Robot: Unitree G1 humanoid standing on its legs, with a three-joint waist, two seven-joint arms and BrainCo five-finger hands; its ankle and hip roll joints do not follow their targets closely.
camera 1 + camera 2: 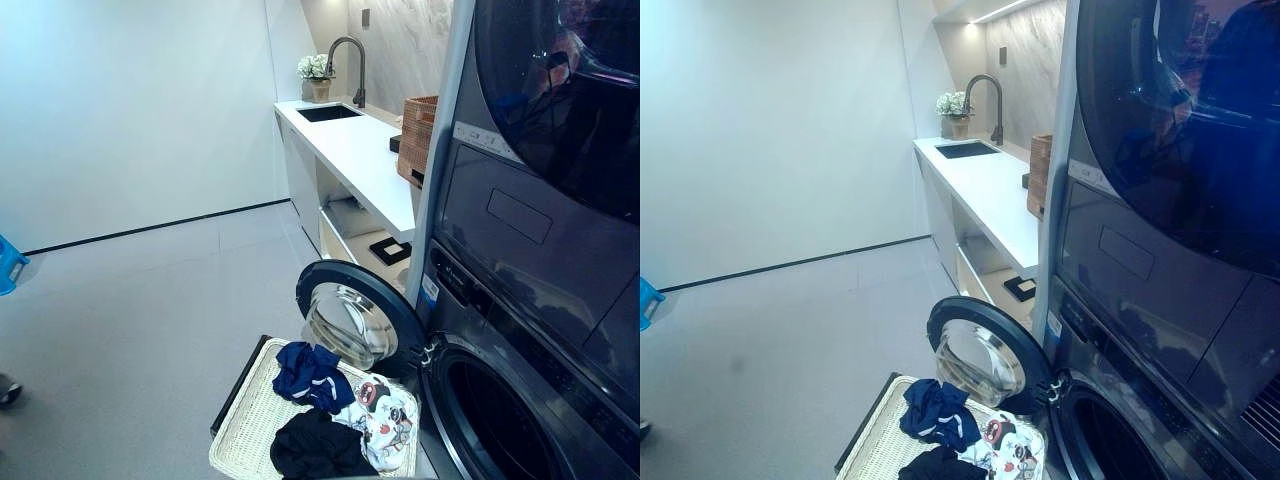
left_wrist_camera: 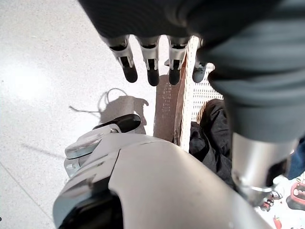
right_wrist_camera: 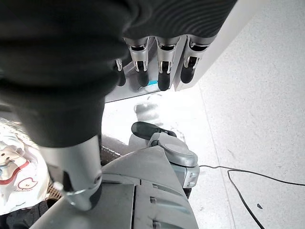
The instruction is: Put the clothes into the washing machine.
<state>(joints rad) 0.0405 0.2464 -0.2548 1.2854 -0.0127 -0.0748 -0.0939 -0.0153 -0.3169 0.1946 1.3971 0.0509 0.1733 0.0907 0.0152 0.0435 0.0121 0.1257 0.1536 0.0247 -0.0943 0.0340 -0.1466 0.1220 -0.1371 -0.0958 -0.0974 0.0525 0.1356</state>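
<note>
A flat wicker basket [image 1: 240, 420] lies on a dark raised support in front of the washing machine [image 1: 500, 400]. It holds a blue garment [image 1: 308, 372], a white patterned garment [image 1: 385, 418] and a black garment [image 1: 315, 448]. The machine's round door [image 1: 350, 320] stands swung open over the basket's far end, and the dark drum opening [image 1: 490, 425] faces it. My left hand [image 2: 151, 64] hangs beside the basket [image 2: 202, 90] with straight fingers, holding nothing, the black garment [image 2: 209, 138] below it. My right hand [image 3: 162, 67] also hangs with straight, empty fingers, near the white patterned garment [image 3: 14, 162].
A dark dryer [image 1: 560, 110] is stacked on the washer. Behind it runs a white counter [image 1: 350, 150] with a sink [image 1: 328, 113], a faucet [image 1: 350, 60], a flower pot [image 1: 318, 75] and a brown woven box [image 1: 418, 135]. Grey floor [image 1: 130, 320] stretches left; a blue object [image 1: 8, 265] sits at the left edge.
</note>
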